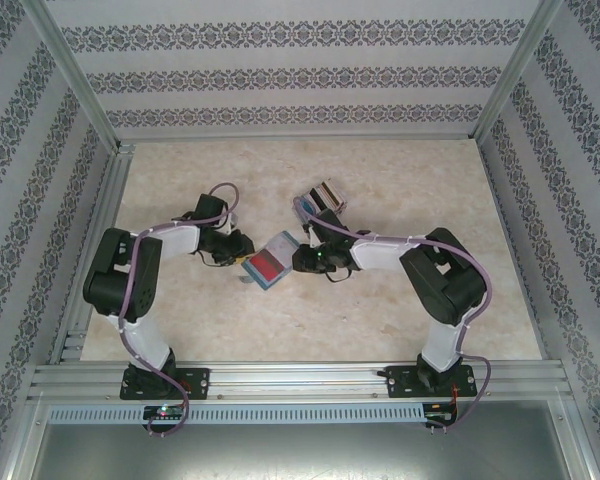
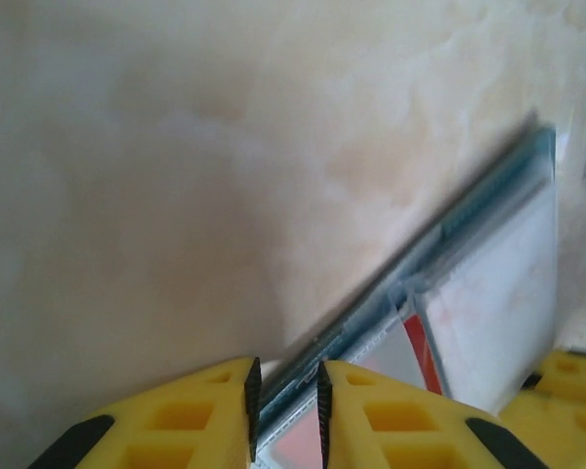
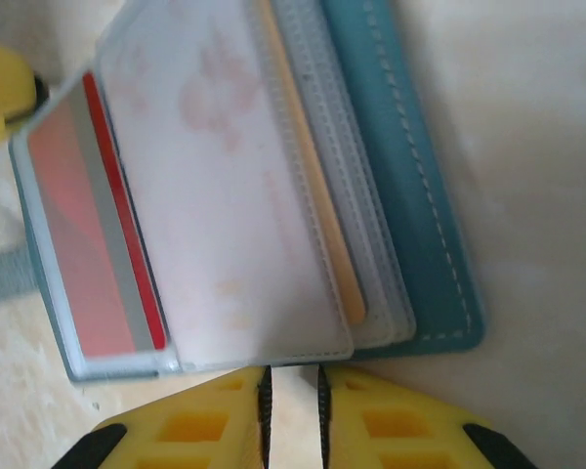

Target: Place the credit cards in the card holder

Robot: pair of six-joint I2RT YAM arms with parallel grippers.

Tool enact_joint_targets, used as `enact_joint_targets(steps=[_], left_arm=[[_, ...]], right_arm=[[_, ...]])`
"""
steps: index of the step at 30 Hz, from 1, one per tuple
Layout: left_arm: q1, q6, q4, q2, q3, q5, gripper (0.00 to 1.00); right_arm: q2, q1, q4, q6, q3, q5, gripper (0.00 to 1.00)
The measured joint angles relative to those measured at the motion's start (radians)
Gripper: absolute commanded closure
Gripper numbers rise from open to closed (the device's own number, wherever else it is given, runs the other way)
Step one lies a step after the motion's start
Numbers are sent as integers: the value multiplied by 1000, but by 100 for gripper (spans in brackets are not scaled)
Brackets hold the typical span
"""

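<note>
Left gripper (image 2: 285, 376) clamped on the card holder (image 2: 488, 293) edge, which runs away from its tips. Right gripper (image 3: 292, 376): jaws nearly together at the sleeves' edge; I can't tell if it pinches anything. Red card (image 3: 88, 244) sits pocketed just ahead. Loose credit cards (image 1: 322, 194) lie beyond the right gripper. Mid-loading, I judge; next I turn the holder straight with both grippers.

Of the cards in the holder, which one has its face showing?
The red card with the grey stripe, flat behind a clear sleeve. The tan-orange card sits edge-on between the inner sleeves of the card holder.
</note>
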State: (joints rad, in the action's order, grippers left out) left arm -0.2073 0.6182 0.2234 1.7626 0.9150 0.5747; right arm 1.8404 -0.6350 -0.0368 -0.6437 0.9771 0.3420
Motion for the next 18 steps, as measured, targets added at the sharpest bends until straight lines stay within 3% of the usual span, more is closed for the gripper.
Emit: enact_joint_targets(steps=[7,18], left_arm=[[-26,63,-16,-147,-151,2,74],[-220,180,-34,-305,-229,-30,74]], right_arm=[[84,14,-19,20,115,4,75],[253,16,-115,54,358,82,73]])
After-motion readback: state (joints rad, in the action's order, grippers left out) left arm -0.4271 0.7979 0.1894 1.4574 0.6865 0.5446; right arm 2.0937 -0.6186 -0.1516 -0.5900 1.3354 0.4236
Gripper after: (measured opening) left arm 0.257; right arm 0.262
